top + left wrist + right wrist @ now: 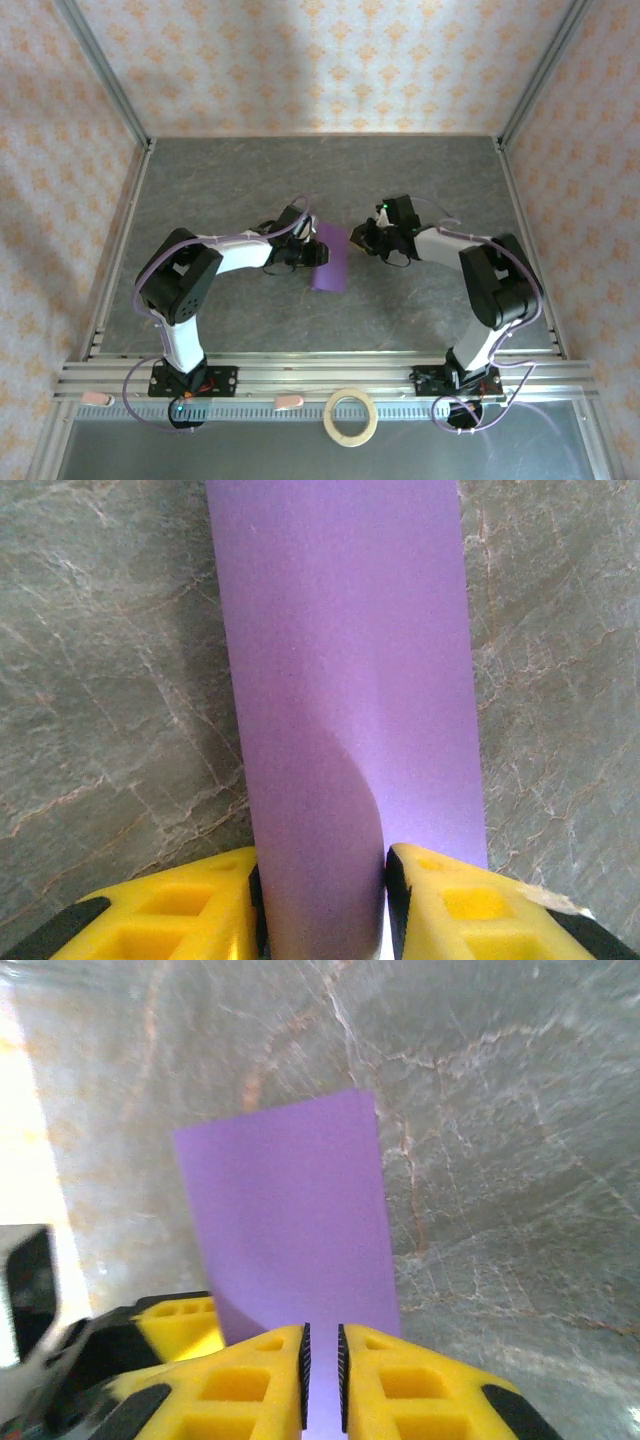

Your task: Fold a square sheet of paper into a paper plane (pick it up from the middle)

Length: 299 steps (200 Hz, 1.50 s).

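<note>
At the middle of the tabletop (230,175), the folded paper (331,258) lay between both grippers. The left gripper's (320,900) jaws clasped its curled end; the right gripper's (322,1360) jaws stood narrowly parted at the other side.

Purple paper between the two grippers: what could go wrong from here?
1. The sheet bulges between the left gripper's fingers; squeezing harder could set a stray crease.
2. The right gripper's jaws show a slim gap at the paper's edge; that side may slip free and skew the fold.
</note>
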Motion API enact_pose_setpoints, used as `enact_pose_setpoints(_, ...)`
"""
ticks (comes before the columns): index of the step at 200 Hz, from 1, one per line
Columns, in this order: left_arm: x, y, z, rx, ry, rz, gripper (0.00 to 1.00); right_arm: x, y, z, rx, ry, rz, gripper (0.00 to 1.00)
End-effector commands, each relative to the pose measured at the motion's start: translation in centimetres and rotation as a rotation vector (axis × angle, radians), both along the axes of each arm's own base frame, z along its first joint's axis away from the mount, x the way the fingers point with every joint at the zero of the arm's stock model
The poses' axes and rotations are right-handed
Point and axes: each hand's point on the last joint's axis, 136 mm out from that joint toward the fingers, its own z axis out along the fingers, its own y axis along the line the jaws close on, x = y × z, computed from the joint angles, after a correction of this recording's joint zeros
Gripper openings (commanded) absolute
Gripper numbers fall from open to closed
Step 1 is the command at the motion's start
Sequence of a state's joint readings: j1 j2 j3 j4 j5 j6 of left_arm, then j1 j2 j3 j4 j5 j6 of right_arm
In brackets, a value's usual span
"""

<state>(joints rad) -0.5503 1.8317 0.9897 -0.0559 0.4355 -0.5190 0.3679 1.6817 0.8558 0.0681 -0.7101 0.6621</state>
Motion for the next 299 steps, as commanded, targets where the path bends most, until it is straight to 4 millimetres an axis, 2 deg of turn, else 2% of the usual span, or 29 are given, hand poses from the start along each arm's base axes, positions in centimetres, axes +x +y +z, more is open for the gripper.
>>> enact_pose_setpoints(1, -0.3, 1.7, -1.7, 0.111, 0.029, 0.001, 0.41, -0.5, 0.2, 1.0, 0.091, 0.003, 0.030, 0.18)
enact_pose_setpoints(52, -0.1, 1.7, -1.6, 0.125, 0.024, -0.014, 0.41, -3.0, 0.5, -1.4, 0.065, 0.083, 0.169, 0.17)
enact_pose_setpoints(94, 0.0, 1.7, -1.7, 0.135, 0.026, -0.016, 0.41, -4.5, 1.3, -1.9, 0.104, 0.113, 0.250, 0.05)
enact_pose_setpoints(135, -0.1, 1.8, -1.8, 0.141, 0.028, -0.019, 0.41, -5.6, 1.5, -2.4, 0.084, 0.133, 0.326, 0.05)
enact_pose_setpoints(191, 0.1, 1.7, -1.6, 0.140, 0.025, -0.019, 0.41, -4.9, 1.6, -2.8, 0.020, 0.096, 0.301, 0.06)
enact_pose_setpoints(224, 0.0, 1.7, -1.7, 0.140, 0.027, -0.023, 0.41, -4.5, 2.6, -1.7, 0.001, -0.008, 0.322, 0.06)
enact_pose_setpoints(253, 0.1, 1.6, -1.6, 0.138, 0.025, -0.027, 0.41, -4.1, 2.5, -1.4, -0.020, -0.053, 0.313, 0.05)
enact_pose_setpoints(284, 0.1, 1.6, -1.7, 0.137, 0.027, -0.023, 0.41, -4.7, 3.4, -1.4, 0.036, 0.019, 0.369, 0.05)
enact_pose_setpoints(299, 0.2, 1.6, -1.6, 0.136, 0.027, -0.023, 0.41, -4.3, 3.3, -1.8, 0.029, 0.029, 0.337, 0.05)
